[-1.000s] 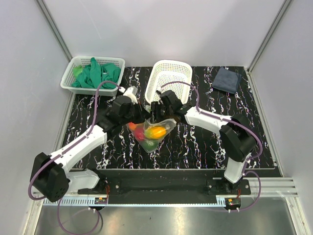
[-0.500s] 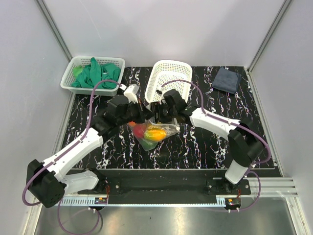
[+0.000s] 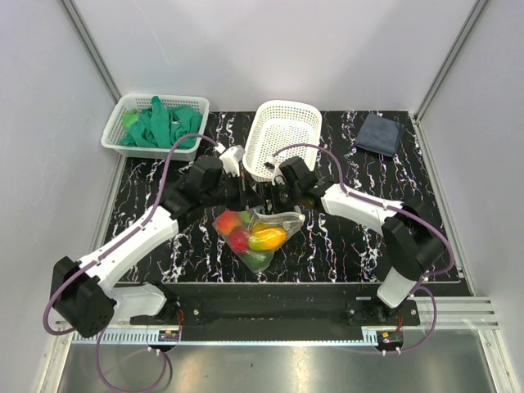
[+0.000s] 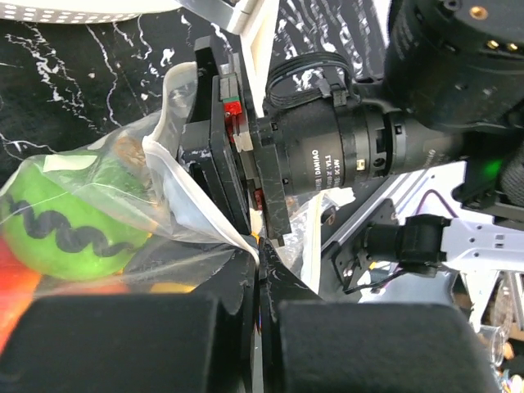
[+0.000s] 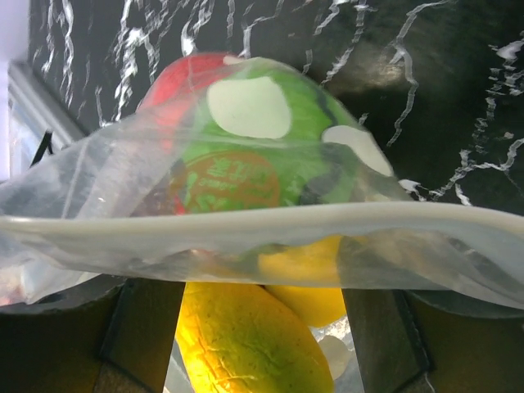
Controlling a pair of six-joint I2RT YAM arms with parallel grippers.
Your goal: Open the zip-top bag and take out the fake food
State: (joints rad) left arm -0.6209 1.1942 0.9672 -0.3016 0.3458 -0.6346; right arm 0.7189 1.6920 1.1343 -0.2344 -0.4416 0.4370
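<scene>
The clear zip-top bag (image 3: 260, 233) sits mid-table with the fake food (image 3: 265, 238) inside: red, orange-yellow and green pieces. My left gripper (image 3: 248, 199) is at the bag's far edge. In the left wrist view it (image 4: 260, 274) is shut on a pinch of the bag's plastic (image 4: 196, 209), with a green fruit (image 4: 57, 225) behind the film. My right gripper (image 3: 273, 199) faces it from the right. In the right wrist view its fingers (image 5: 143, 327) stand wide apart, and the whitish zip strip (image 5: 246, 221) runs across them over a yellow fruit (image 5: 246, 344).
A white lattice basket (image 3: 283, 123) stands just behind the grippers. A second basket (image 3: 123, 106) with green gloves (image 3: 160, 124) is at the back left. A dark folded cloth (image 3: 379, 133) lies at the back right.
Both grippers have moved a little toward the front of the table. The bag has spread wider and its contents now sit nearer the front edge.
</scene>
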